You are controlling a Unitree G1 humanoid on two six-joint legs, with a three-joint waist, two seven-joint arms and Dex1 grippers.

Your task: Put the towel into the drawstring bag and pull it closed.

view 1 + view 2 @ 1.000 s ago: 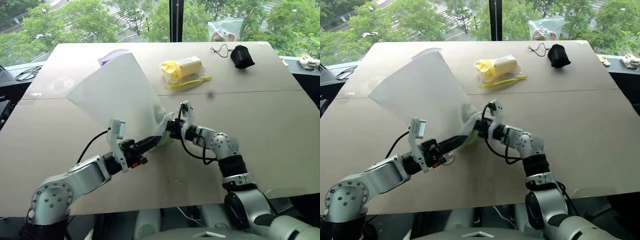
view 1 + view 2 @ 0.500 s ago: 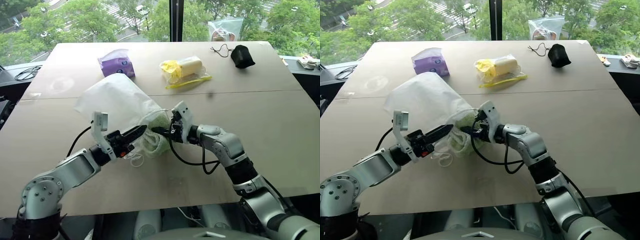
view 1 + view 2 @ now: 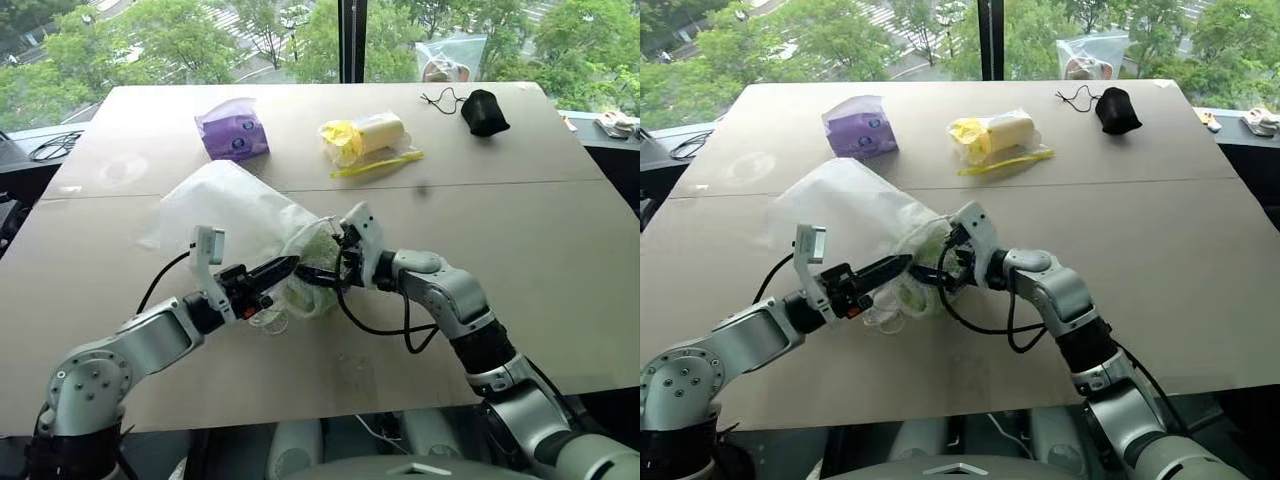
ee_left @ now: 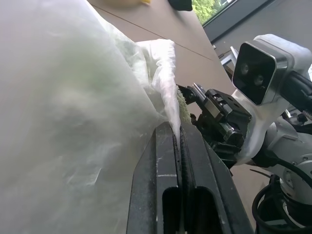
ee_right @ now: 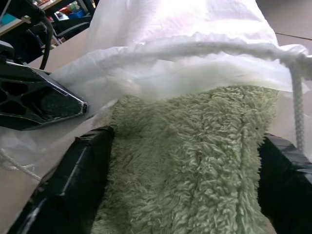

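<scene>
The drawstring bag [image 3: 235, 215] lay on its side left of centre on the desk [image 3: 560, 260], its mouth turned toward the middle of the frame. The pale green towel [image 5: 195, 161] sat in that mouth, partly under the gathered rim and white cord [image 5: 204, 48], the rest sticking out between the black fingers [image 5: 63, 204] of the right claw [image 3: 322, 272], which stood spread wide on either side of the towel. The left claw [image 4: 179, 146] was clamped shut on the bag's rim fabric beside the opening. In the upper part of the frame lay a purple packet [image 3: 232, 131], a clear bag with yellow contents [image 3: 365, 135] and a small black pouch [image 3: 484, 112], all well apart from the bag. The desk's right half and near edge were bare.
</scene>
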